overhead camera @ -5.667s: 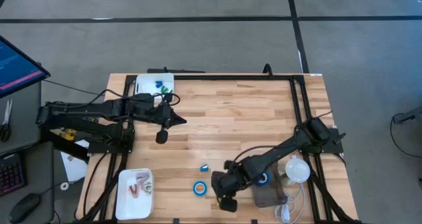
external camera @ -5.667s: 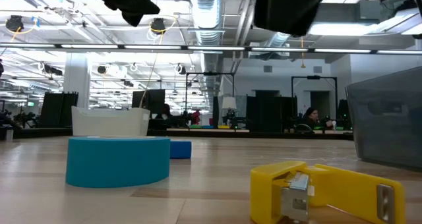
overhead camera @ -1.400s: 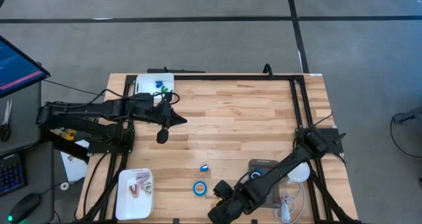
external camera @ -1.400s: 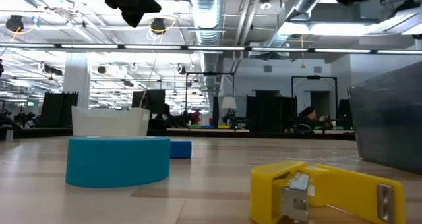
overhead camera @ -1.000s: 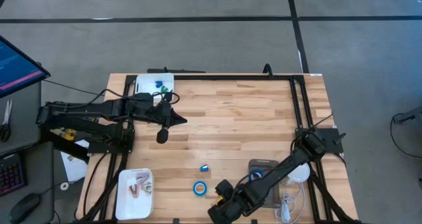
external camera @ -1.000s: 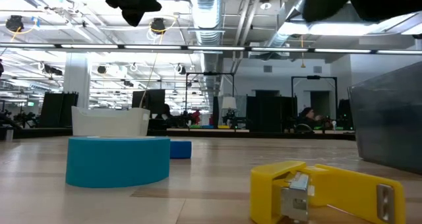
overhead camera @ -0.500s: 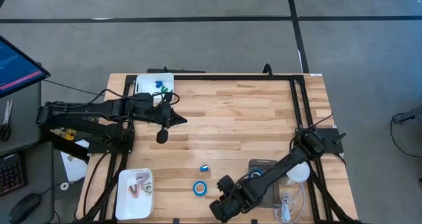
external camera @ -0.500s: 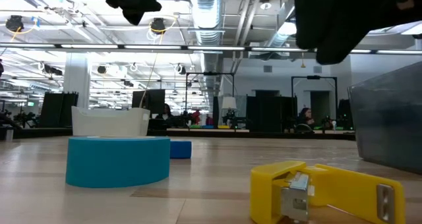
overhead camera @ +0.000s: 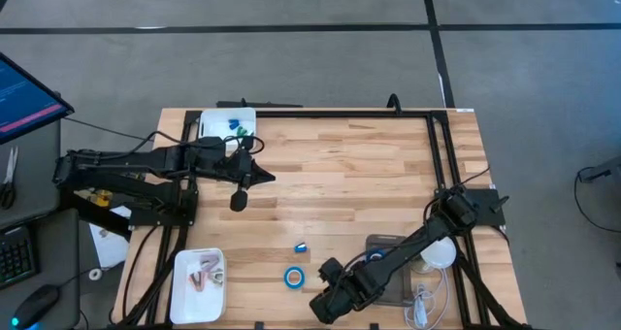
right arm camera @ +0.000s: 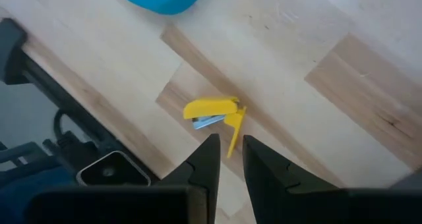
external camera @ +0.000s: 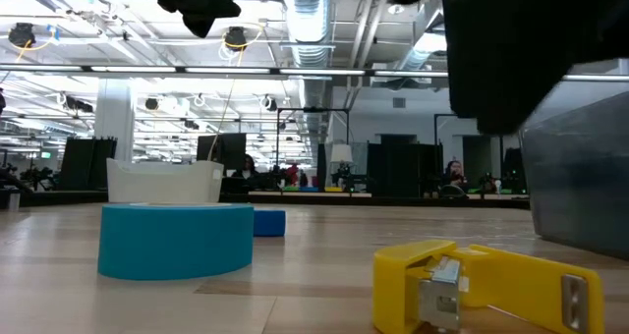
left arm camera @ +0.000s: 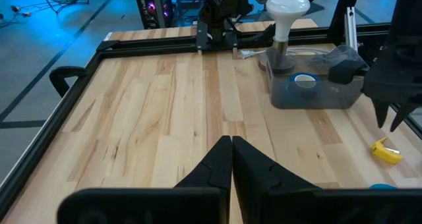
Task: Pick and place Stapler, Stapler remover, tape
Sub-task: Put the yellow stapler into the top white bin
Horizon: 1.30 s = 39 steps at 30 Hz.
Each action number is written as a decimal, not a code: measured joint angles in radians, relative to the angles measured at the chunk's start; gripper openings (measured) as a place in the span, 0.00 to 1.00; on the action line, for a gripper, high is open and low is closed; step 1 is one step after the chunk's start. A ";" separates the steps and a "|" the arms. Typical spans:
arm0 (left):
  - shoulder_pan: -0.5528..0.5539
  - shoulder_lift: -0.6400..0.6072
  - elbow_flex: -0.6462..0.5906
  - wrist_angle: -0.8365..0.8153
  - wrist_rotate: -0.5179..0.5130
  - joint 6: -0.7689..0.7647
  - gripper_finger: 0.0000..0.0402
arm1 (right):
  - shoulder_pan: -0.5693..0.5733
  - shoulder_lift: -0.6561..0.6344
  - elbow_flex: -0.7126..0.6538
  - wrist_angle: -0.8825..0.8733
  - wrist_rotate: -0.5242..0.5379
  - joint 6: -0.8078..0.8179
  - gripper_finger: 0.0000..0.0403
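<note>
- The right gripper [right arm camera: 229, 159] hovered over the yellow stapler remover [right arm camera: 214, 119] at the desk's [overhead camera: 359, 165] near edge, fingers narrowly apart, holding nothing.
- The left gripper [left arm camera: 231, 159] waited far left, fingers closed together.

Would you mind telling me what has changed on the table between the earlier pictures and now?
The right gripper turned and lowered at the table's near edge, above the yellow stapler remover, gripping nothing. The grey container is still partly covered by the right arm, holding a blue tape roll. The left gripper, the other tape rolls and the white trays stayed put.
</note>
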 joint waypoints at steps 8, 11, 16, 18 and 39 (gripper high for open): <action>0.000 0.000 0.000 0.000 0.000 0.000 0.01 | 0.000 0.000 -0.047 0.066 -0.028 0.000 0.15; 0.000 0.000 0.000 0.000 0.000 0.000 0.01 | 0.000 0.000 -0.047 0.065 -0.038 0.000 0.15; 0.000 0.000 0.000 0.000 0.000 0.000 0.01 | -0.005 0.025 -0.042 0.071 -0.127 -0.001 0.15; 0.000 0.000 0.000 0.000 0.000 0.000 0.01 | -0.009 0.051 -0.039 0.092 -0.187 -0.013 0.15; 0.004 0.000 0.000 0.000 0.000 0.000 0.01 | -0.026 0.079 0.019 0.118 -0.089 -0.149 0.15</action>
